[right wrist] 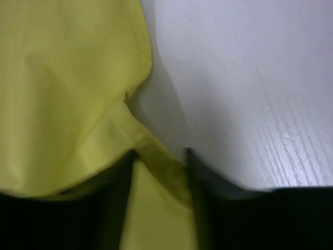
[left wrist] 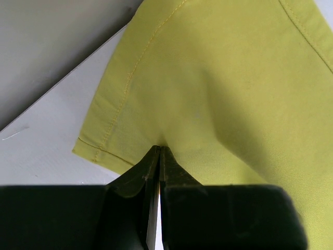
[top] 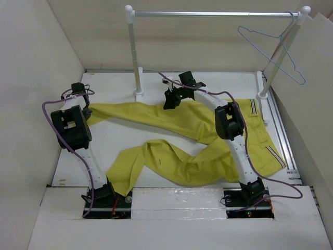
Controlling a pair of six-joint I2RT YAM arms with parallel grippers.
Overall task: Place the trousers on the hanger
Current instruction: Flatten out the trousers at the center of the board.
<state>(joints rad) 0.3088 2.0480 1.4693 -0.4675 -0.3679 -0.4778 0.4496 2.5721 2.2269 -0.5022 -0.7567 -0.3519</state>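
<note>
The mustard-yellow trousers lie spread on the table, waistband at the right, one leg reaching left, the other curling toward the front. My left gripper is shut on the far leg's cuff end; in the left wrist view its tips pinch the fabric next to the stitched hem. My right gripper is down at the upper edge of the same leg. In the right wrist view its jaws stand partly apart with a fold of trouser edge between them. The pale blue wire hanger hangs on the rail at the far right.
A white-posted rail with a metal bar stands across the back of the table. White walls close in left and right. Bare white tabletop shows beside the right gripper. A grooved track runs along the right edge.
</note>
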